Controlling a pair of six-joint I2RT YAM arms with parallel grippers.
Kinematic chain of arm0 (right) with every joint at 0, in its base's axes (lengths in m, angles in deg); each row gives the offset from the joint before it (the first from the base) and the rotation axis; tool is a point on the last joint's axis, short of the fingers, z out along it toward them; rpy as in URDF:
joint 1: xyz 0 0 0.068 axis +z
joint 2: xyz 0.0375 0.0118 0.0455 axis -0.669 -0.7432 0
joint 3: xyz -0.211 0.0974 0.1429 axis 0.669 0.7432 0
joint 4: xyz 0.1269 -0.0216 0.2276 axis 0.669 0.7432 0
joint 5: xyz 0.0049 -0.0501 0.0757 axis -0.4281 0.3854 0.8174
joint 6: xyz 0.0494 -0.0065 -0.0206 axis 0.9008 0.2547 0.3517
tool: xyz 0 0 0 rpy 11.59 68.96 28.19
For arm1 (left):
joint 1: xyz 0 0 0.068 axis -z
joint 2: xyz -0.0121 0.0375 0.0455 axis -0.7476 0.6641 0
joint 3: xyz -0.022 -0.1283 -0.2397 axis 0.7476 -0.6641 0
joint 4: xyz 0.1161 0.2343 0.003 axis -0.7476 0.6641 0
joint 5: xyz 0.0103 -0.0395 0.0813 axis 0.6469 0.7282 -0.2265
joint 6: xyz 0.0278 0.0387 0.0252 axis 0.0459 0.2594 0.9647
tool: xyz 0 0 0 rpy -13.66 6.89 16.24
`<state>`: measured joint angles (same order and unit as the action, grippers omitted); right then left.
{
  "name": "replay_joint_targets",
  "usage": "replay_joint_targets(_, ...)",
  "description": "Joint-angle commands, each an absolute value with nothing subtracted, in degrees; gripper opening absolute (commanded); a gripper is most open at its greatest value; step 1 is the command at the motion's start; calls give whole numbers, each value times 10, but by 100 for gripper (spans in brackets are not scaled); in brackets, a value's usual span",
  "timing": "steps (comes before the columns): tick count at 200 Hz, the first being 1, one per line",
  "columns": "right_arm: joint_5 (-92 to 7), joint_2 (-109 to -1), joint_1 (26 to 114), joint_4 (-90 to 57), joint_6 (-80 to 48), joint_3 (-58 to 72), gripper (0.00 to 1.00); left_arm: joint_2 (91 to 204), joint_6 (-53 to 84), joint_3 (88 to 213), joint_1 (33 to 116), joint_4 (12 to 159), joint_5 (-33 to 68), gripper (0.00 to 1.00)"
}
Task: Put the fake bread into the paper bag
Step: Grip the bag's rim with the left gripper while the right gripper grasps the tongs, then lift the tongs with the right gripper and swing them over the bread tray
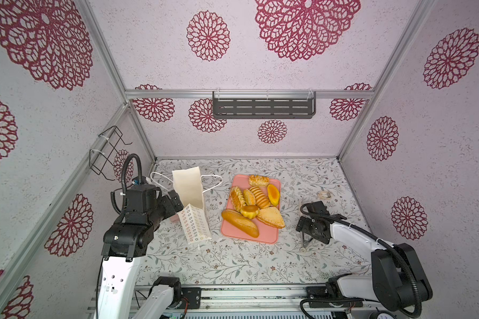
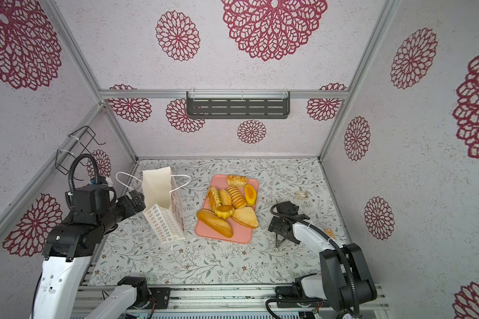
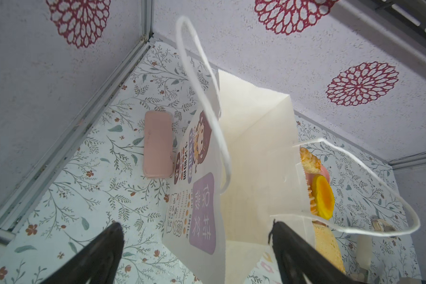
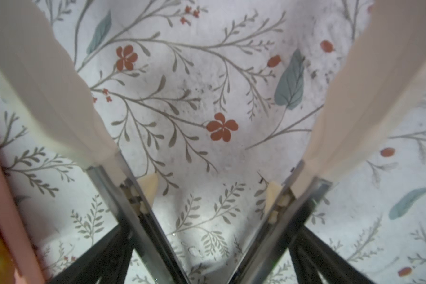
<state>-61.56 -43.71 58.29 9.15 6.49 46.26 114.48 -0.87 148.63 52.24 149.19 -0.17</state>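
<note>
Straddling a wall of the cream-white paper bag, left gripper fingers sit apart, probably to steady it; right gripper sits spread, tongs between its fingers, near golden-yellow toy breads.

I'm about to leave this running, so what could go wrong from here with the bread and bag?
The bag stands tall on a narrow base, and the left gripper, jaws open, sits at its rim: a nudge could tip it. Its cord handle loops out toward those jaws and could snag one. The breads lie touching on the tray, so lifting one may drag its neighbours off.
</note>
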Motion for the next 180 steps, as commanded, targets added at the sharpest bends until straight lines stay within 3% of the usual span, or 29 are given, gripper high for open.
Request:
replay_joint_targets(1,-645,-455,584,84,61,440,98,1135,-34,1480,512,1449,14,97)
replay_joint_targets(85,-656,-496,584,65,50,443,93,1136,-30,1477,503,1440,32,97)
replay_joint_targets(135,-638,-484,584,53,59,461,99,1132,-26,1478,501,1440,34,97)
replay_joint_targets(180,-633,-476,584,49,69,474,97,1123,-27,1472,500,1437,34,97)
